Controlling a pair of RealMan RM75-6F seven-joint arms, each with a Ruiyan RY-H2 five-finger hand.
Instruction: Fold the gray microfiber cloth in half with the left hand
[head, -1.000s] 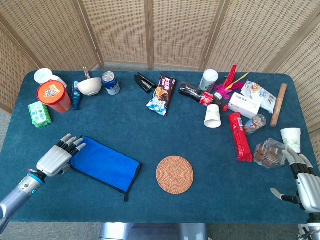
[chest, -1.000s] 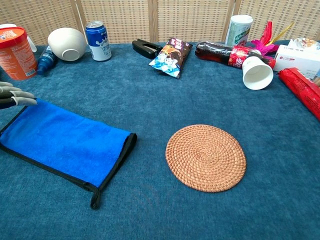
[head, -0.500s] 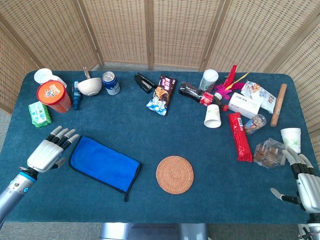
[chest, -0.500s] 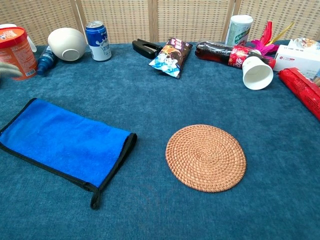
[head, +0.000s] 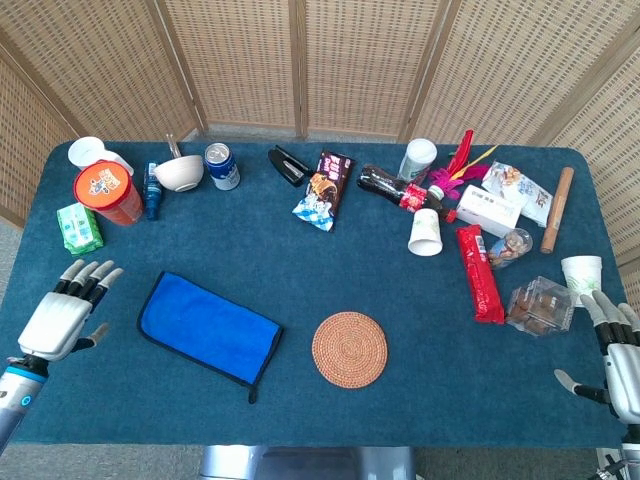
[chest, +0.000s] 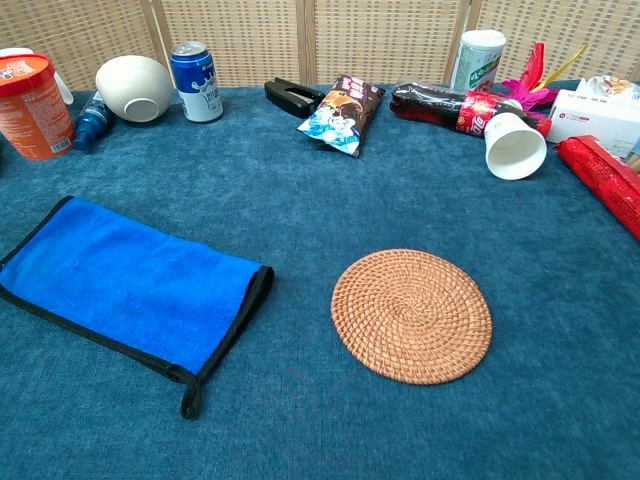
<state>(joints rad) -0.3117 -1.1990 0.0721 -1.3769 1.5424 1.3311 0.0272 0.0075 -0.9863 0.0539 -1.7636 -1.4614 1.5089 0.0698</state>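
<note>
The cloth (head: 208, 328) is lying flat on the blue table (head: 300, 260), folded into a long band with a dark edge (in the pictures it is looking blue, not gray). It is sitting left of the round woven coaster (head: 349, 349), apart from it.

Among the containers, the orange tub (head: 107, 192) is standing closed with its lid on, so its content is hidden. The white bowl (head: 179, 173) is lying beside the blue can (head: 221, 165); I cannot tell if anything is inside the bowl. One paper cup (head: 425, 232) is lying on its side and, in the chest view, its mouth is showing nothing inside. Another paper cup (head: 582, 279) is standing upright near the right edge. A clear plastic box (head: 538, 306) beside it is holding brown pieces of food.

The left hand (head: 62, 315) is moving above the left edge of the table, well apart from the cloth, with fingers spread and grasping nothing. The right hand (head: 622, 355) is raised at the right edge, fingers also released and holding nothing.

Only the head view is showing both hands; the chest view is showing neither, but it is giving the cloth's black border and the coaster's weave more clearly.
</note>
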